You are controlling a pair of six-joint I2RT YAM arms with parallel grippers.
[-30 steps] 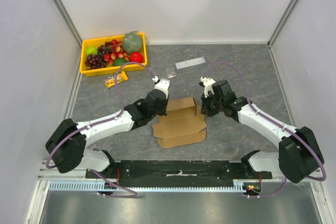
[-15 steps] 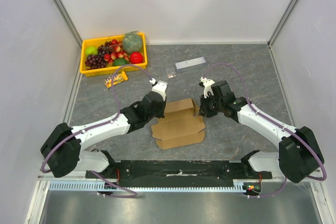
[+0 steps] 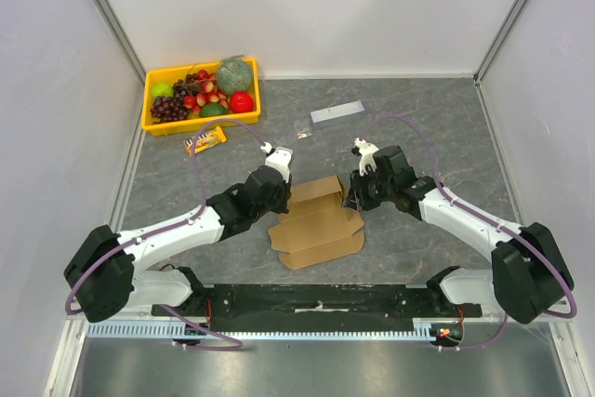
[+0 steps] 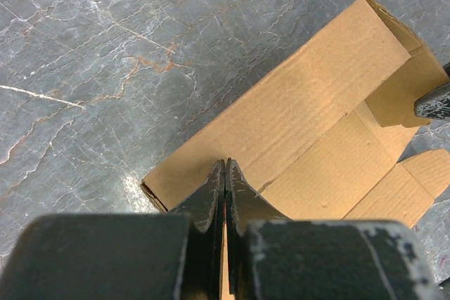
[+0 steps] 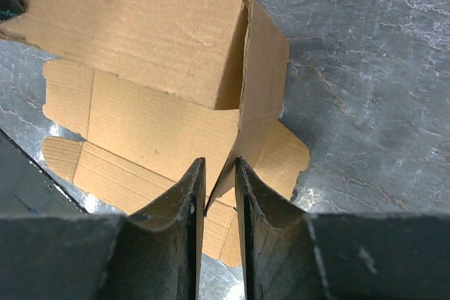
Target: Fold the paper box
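Observation:
The paper box [image 3: 316, 225] is brown cardboard, partly folded, at the table's middle. Its rear long panel [image 4: 295, 103] is raised and its front flaps lie flat. My left gripper [image 3: 285, 200] is shut, its tips [image 4: 225, 163] resting against that raised panel near the box's left end. I see no flap clamped between them. My right gripper [image 3: 350, 200] is at the box's right end, slightly open. The upright end flap [image 5: 264, 68] has its lower edge standing between the two fingertips [image 5: 219, 163], reaching the left finger.
A yellow tray [image 3: 163, 127] of plastic fruit sits at the back left, with a snack bar [image 3: 204, 140] in front of it. A grey-white strip [image 3: 337, 112] and a small packet [image 3: 304, 127] lie behind the box. Walls enclose the table on three sides.
My right gripper's jaws have parted from shut on the end flap to slightly open. The left arm has stretched out lower and leftward, with its gripper staying shut at the box.

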